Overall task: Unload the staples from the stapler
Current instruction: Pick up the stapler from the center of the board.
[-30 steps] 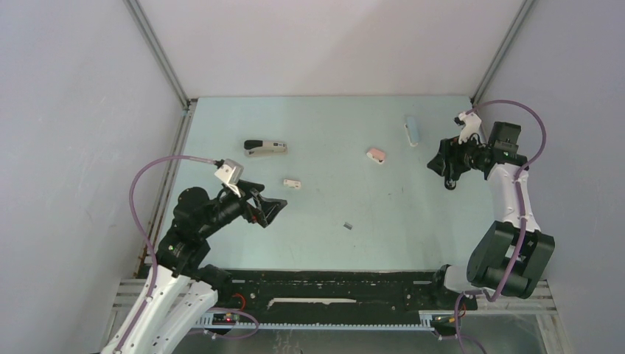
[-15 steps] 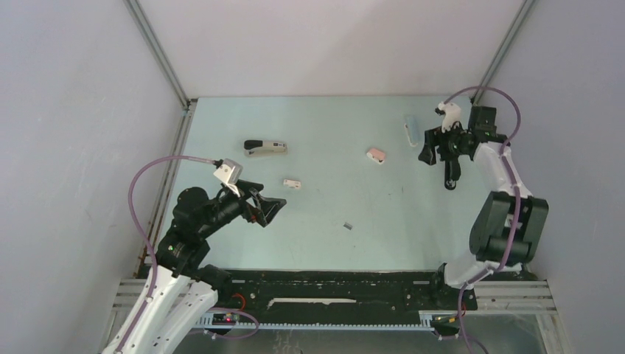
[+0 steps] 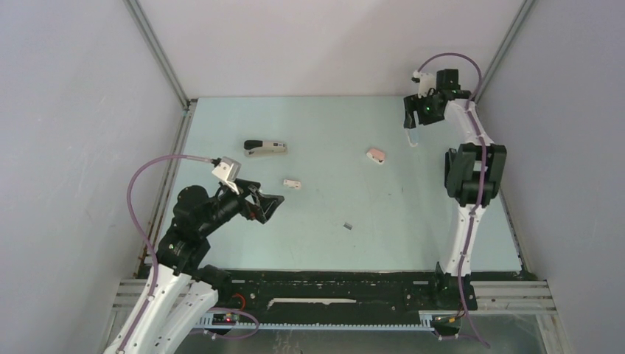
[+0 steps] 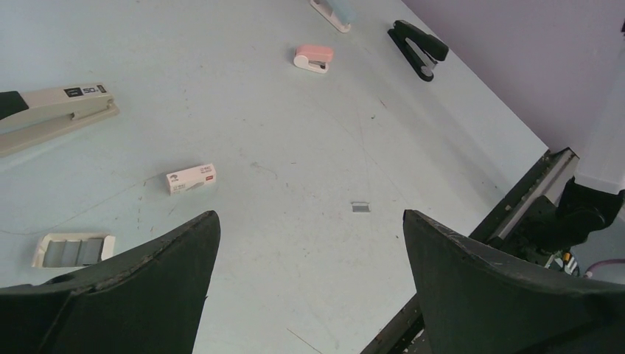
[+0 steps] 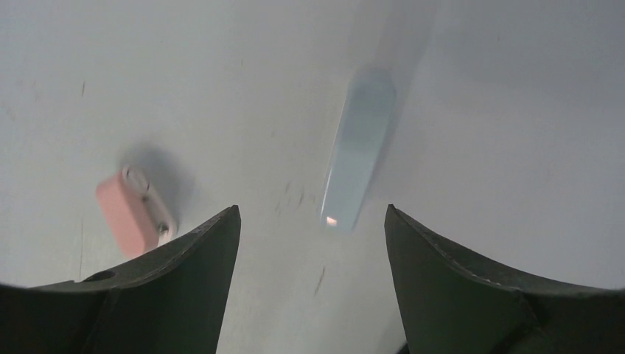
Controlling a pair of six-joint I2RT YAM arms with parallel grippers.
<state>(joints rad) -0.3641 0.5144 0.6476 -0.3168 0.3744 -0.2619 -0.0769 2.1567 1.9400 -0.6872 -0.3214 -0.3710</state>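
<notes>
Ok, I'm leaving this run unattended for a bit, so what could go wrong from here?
Wrong pick: the right gripper hangs open over the pale blue stapler, with the pink mini stapler close by, while the black-and-silver stapler lies across the table, nearer the left gripper.
Lost staples: a small grey strip of staples lies loose on the table; a passing arm could sweep it away.

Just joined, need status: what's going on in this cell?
Nothing is held yet. The left gripper hangs open short of the stapler, which lies untouched toward the far left. The right gripper hovers open over a pale blue stapler in the far right corner. One strip of staples lies loose on the table.
</notes>
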